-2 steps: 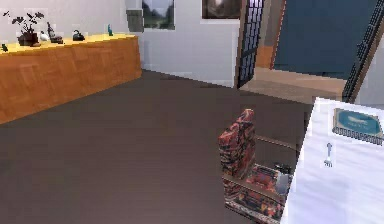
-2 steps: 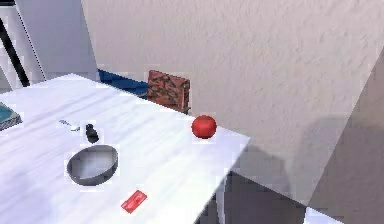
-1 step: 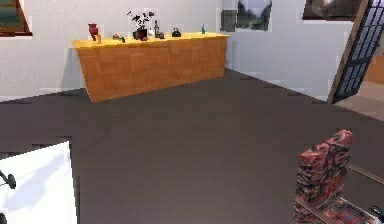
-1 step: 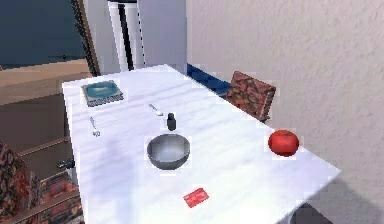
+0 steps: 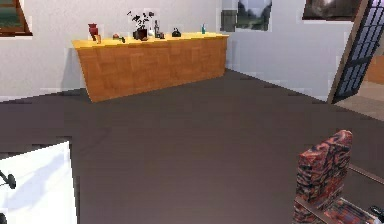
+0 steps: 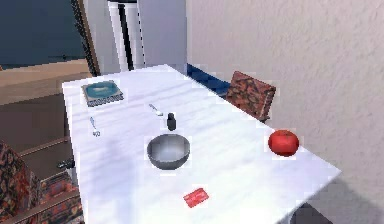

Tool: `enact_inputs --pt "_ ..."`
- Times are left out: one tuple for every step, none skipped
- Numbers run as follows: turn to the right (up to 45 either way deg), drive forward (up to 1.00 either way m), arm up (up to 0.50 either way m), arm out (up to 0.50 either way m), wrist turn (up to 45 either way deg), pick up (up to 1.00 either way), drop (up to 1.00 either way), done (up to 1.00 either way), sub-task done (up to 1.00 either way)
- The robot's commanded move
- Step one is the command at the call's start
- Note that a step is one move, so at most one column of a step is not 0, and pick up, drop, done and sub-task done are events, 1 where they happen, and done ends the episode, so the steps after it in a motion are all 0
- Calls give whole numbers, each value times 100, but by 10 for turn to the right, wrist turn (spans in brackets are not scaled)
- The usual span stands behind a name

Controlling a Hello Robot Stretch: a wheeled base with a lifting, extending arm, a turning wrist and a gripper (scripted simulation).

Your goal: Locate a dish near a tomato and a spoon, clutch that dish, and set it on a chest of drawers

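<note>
Forward view holds a counter point(image 5: 150, 65); arm side, bowl point(image 6: 168, 152) and tomato point(image 6: 284, 142).

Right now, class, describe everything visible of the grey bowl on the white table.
The grey bowl is round, metallic-looking, with an apparently empty hollow. It stands upright near the middle of the white table, touching only the tabletop. A small dark object stands just beyond it, a red card lies nearer, and a tomato sits toward the view's right.

Grey bowl point(image 6: 168, 152) sits upright on the white table point(image 6: 250, 175) — red tomato point(image 6: 284, 142) nearby.
</note>
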Motion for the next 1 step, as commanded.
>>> enact_inputs --pt "0 0 38 0 0 0 0 0 0"
